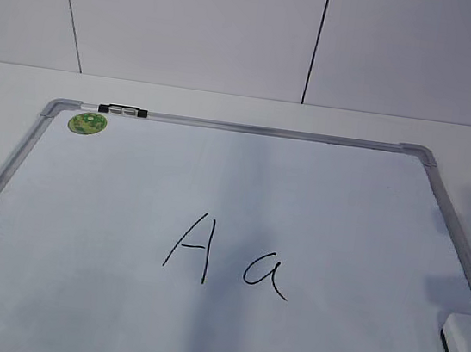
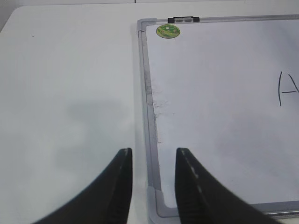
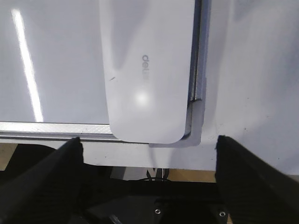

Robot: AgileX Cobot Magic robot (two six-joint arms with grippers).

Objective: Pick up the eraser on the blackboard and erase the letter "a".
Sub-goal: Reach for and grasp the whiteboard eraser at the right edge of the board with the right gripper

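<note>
The blackboard [image 1: 250,128] is a white dry-erase board with a silver frame, lying flat on the table. A capital "A" [image 1: 191,247] and the letter "a" [image 1: 264,273] are written in black near its middle. The eraser [image 1: 469,350], a white rounded block with a dark base, lies on the board's near right corner; in the right wrist view the eraser [image 3: 147,70] fills the top centre. My right gripper [image 3: 148,144] is open wide, just short of the eraser's near end. My left gripper [image 2: 152,156] is open and empty over the blackboard's near left corner [image 2: 156,205].
A round green sticker [image 1: 88,124] and a small black clip [image 1: 123,111] sit at the board's far left corner. The white table [image 2: 70,93] extends left of the board. A white panelled wall [image 1: 195,23] stands behind. The table's front edge [image 3: 140,161] lies under my right gripper.
</note>
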